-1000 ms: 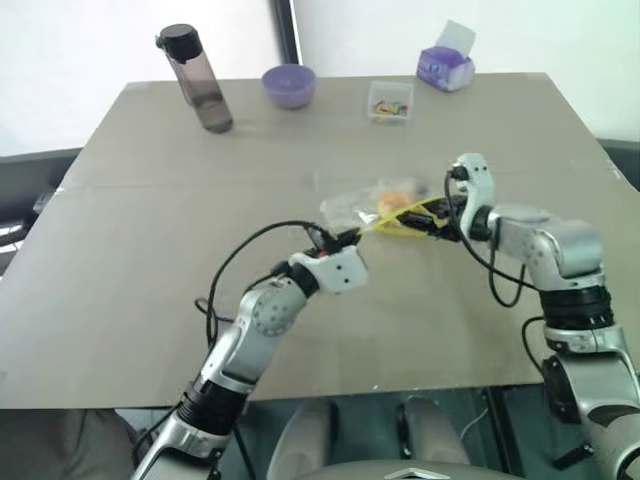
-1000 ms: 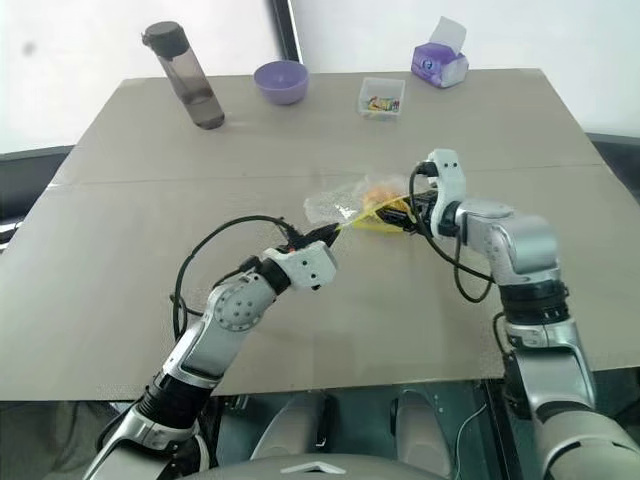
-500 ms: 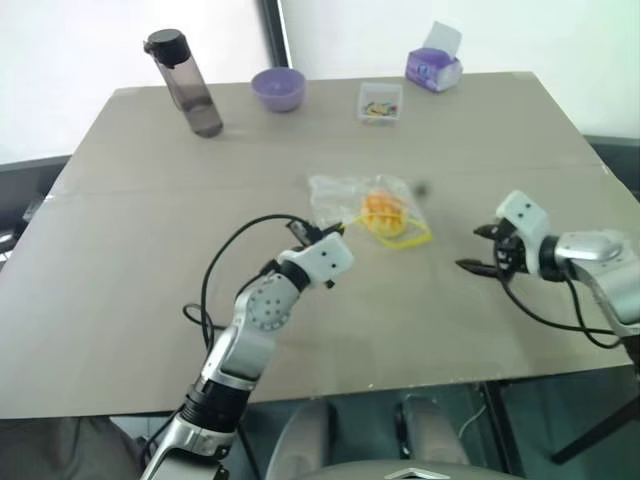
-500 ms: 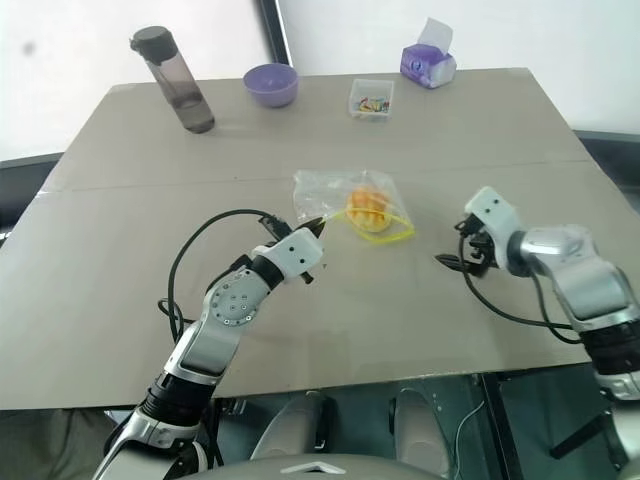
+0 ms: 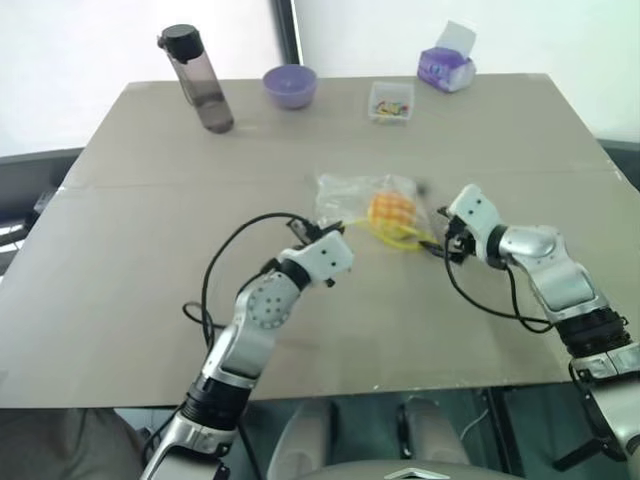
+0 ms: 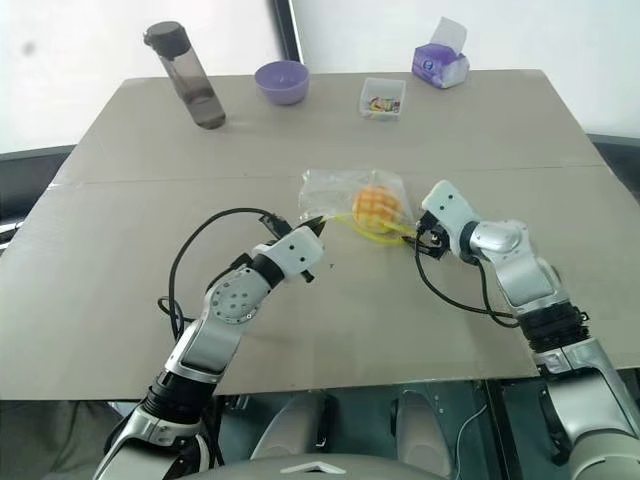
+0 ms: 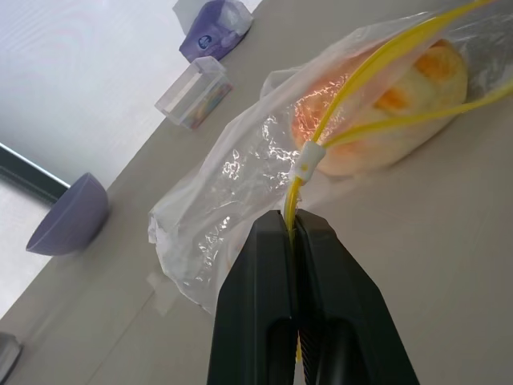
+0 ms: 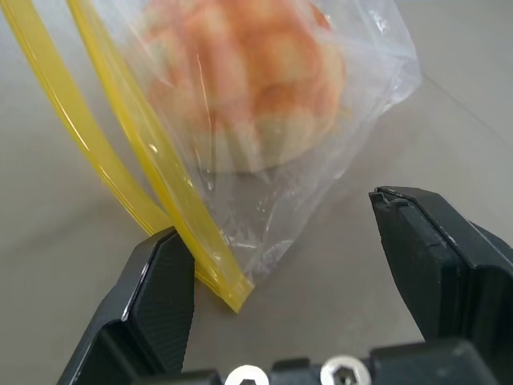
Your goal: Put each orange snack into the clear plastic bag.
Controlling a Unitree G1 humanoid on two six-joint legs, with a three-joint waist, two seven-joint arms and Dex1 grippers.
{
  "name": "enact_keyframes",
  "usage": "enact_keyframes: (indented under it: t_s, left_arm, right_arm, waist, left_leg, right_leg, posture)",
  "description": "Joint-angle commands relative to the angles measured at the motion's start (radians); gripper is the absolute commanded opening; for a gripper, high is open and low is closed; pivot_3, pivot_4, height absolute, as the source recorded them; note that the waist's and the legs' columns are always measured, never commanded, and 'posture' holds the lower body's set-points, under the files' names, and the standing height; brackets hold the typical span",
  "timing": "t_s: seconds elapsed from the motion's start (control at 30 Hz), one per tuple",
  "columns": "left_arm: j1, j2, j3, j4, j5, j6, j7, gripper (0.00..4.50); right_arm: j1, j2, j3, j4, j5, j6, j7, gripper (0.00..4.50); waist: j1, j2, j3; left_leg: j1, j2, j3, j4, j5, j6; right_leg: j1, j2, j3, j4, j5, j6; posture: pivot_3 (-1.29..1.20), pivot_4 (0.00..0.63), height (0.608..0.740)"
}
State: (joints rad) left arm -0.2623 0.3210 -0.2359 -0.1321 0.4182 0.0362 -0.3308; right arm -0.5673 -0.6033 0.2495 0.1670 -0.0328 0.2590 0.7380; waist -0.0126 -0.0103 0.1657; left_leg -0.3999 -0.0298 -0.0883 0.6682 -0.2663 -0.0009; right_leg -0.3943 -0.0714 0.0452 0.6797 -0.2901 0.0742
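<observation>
A: Where is the round, domed orange-yellow bun with the criss-cross top (image 8: 240,80) found?

B: It is seen inside the crinkly clear plastic zip bag with the yellow seal strip (image 5: 345,195), which lies near the middle of the flat grey-brown table (image 5: 130,260). The mouth of the bag is parted, so that the seal strip is split into two yellow lines running past the bun.

A: How is the left gripper (image 7: 293,228) set?

B: Its two black fingers are clenched on the yellow seal strip at one end of the bag's mouth; the strip is pinched between the tips, just below a small white slider (image 7: 309,156).

A: And the right gripper (image 8: 280,241)?

B: Its jaws are spread wide and nothing is grasped. It is placed at the other end of the bag's mouth, with the corner of the seal strip lying in the gap, close to one finger (image 8: 164,281). Whether that finger is touched by the strip cannot be told.

A: What is kept along the far edge of the table?

B: A dark translucent bottle with a black cap (image 5: 197,78), a purple bowl (image 5: 290,85), a small clear box of colourful bits (image 5: 391,101) and a purple tissue pack (image 5: 446,66) are stood there, well apart from the bag.
</observation>
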Motion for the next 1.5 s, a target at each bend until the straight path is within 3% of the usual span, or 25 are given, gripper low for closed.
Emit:
enact_keyframes:
  t_s: [0.03,0.07,0.23,0.5,0.67,0.8,0.97,1.1,1.13,1.3,1.5]
  left_arm:
    - [-0.014,-0.003,0.01,-0.009,-0.011,-0.01,0.015,0.0]
    - [-0.014,-0.003,0.009,-0.008,-0.011,-0.01,0.015,0.0]
    - [-0.017,-0.004,0.007,-0.007,-0.011,-0.013,0.015,0.0]
    - [-0.074,-0.012,0.031,0.006,-0.035,-0.008,0.021,0.0]
    - [-0.177,-0.018,0.056,-0.006,-0.056,0.01,0.02,0.0]
    - [-0.323,-0.023,0.074,-0.023,-0.079,0.047,-0.007,0.0]
    - [-0.343,-0.02,0.062,-0.035,-0.087,0.073,-0.028,0.0]
    - [-0.309,-0.004,0.044,-0.03,-0.08,0.066,-0.045,0.0]
    - [-0.305,-0.003,0.045,-0.034,-0.081,0.067,-0.047,0.0]
    - [-0.293,0.008,0.045,-0.053,-0.089,0.076,-0.059,0.0]
    - [-0.292,0.024,0.046,-0.067,-0.092,0.078,-0.073,0.0]
  right_arm:
    - [-0.007,0.001,-0.014,-0.002,-0.013,-0.041,0.009,2.68]
    - [-0.006,0.003,-0.016,-0.001,-0.015,-0.043,0.008,2.03]
    - [0.0,0.007,-0.03,-0.003,-0.016,-0.041,0.012,0.05]
    - [-0.038,0.004,-0.102,-0.019,0.006,-0.031,-0.014,0.05]
    - [-0.138,-0.044,-0.166,-0.065,0.045,0.04,0.011,0.05]
    - [-0.244,-0.121,-0.186,-0.149,0.093,0.154,0.103,0.05]
    - [-0.236,-0.175,-0.157,-0.218,0.128,0.225,0.189,0.05]
    - [-0.2,-0.207,-0.159,-0.299,0.178,0.312,0.25,1.17]
    - [-0.205,-0.21,-0.164,-0.321,0.194,0.331,0.261,1.17]
    - [-0.284,-0.19,-0.171,-0.392,0.254,0.401,0.268,1.17]
    - [-0.33,-0.047,-0.087,-0.432,0.251,0.339,0.211,1.17]
  waist:
    - [-0.001,0.0,0.0]
    - [-0.001,0.0,0.0]
    - [-0.002,0.0,0.0]
    - [-0.001,0.0,0.0]
    - [-0.002,0.0,0.0]
    - [0.0,0.0,0.001]
    - [-0.002,0.0,0.0]
    - [-0.001,0.0,0.0]
    - [-0.001,0.0,0.0]
    - [-0.003,0.0,0.0]
    - [-0.003,0.0,0.0]
  left_leg:
    - [0.0,0.0,0.0,0.0,0.0,0.0]
    - [0.0,0.0,0.0,0.0,0.0,0.0]
    - [0.0,0.0,0.0,0.0,0.0,0.0]
    - [0.0,0.0,0.0,0.0,0.0,0.0]
    - [0.0,0.0,0.0,0.0,0.0,0.0]
    - [-0.002,0.0,-0.001,0.0,0.0,0.0]
    - [-0.004,0.0,-0.001,0.0,0.0,0.0]
    - [-0.005,0.0,-0.001,0.0,0.0,0.0]
    - [-0.005,0.0,-0.001,0.0,0.0,0.0]
    - [-0.005,0.0,-0.001,0.001,0.0,0.0]
    - [-0.005,0.0,-0.001,0.001,0.0,0.0]
  right_leg:
    - [0.0,0.0,0.0,0.0,0.0,0.0]
    - [0.0,0.0,0.0,0.0,0.0,0.0]
    - [0.0,0.001,0.0,0.0,0.0,0.0]
    - [0.0,0.0,0.0,0.001,0.0,0.0]
    - [0.0,0.0,0.0,0.001,0.0,0.0]
    - [-0.002,0.0,-0.001,0.0,0.0,0.0]
    - [-0.003,0.0,-0.001,-0.002,0.0,0.0]
    - [-0.004,0.0,-0.001,-0.001,0.0,0.0]
    - [-0.004,0.0,-0.001,-0.001,0.0,0.0]
    - [-0.004,0.0,-0.001,0.0,0.0,0.0]
    - [-0.004,0.0,-0.001,0.0,0.0,0.0]
  posture:
    - [0.0,0.15,0.74]
    - [0.0,0.15,0.74]
    - [0.0,0.15,0.74]
    - [0.0,0.15,0.74]
    - [0.0,0.15,0.74]
    - [0.0,0.15,0.74]
    - [0.0,0.15,0.74]
    - [0.0,0.15,0.74]
    - [0.0,0.15,0.74]
    - [0.0,0.15,0.74]
    - [0.0,0.15,0.74]
